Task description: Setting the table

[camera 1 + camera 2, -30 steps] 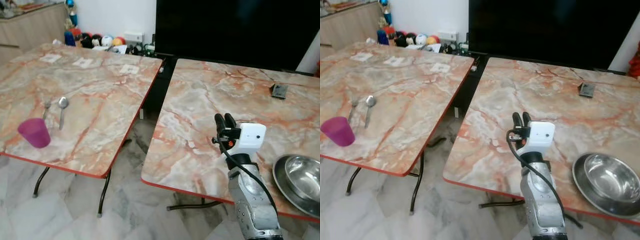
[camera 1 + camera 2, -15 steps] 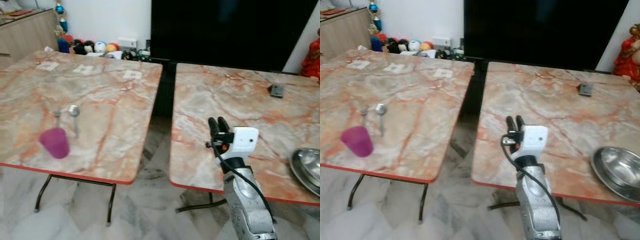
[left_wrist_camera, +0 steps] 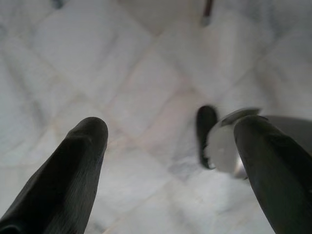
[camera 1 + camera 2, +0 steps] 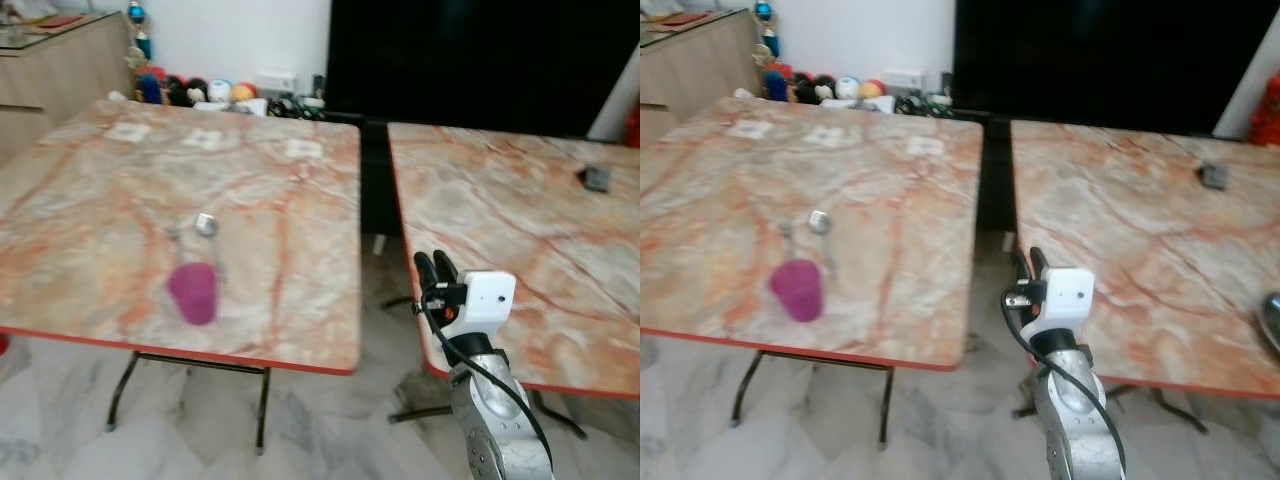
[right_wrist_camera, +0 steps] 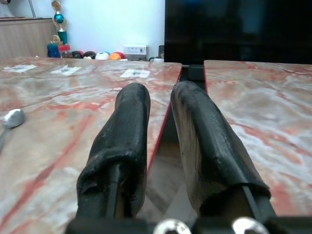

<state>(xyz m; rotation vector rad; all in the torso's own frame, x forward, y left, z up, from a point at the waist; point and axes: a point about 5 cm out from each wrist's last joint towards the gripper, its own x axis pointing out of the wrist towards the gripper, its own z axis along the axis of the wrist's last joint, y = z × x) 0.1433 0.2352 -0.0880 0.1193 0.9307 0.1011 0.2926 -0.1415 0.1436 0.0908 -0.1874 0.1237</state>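
A purple cup [image 4: 192, 293] stands near the front edge of the left marble table [image 4: 270, 190]. A spoon [image 4: 207, 224] and a fork [image 4: 176, 236] lie just behind it. My right gripper [image 4: 435, 266] is raised over the gap between the two tables, at the right table's [image 4: 500, 200] near corner. Its fingers [image 5: 129, 112] are shut with nothing between them. My left gripper [image 3: 170, 127] hangs over the tiled floor with its fingers wide open and holds nothing. The rim of a steel bowl [image 4: 1273, 318] peeks in at the far right.
A small dark object [image 4: 597, 178] lies at the back of the right table. Three paper slips [image 4: 207, 140] sit along the left table's far side. Toys [image 4: 200, 92] line the wall, beside a wooden cabinet [image 4: 60, 60] and a large black panel [image 4: 480, 60].
The camera has turned left, so both tables have slid right in view and the steel bowl is almost out of frame. My right gripper keeps the same raised, shut pose.
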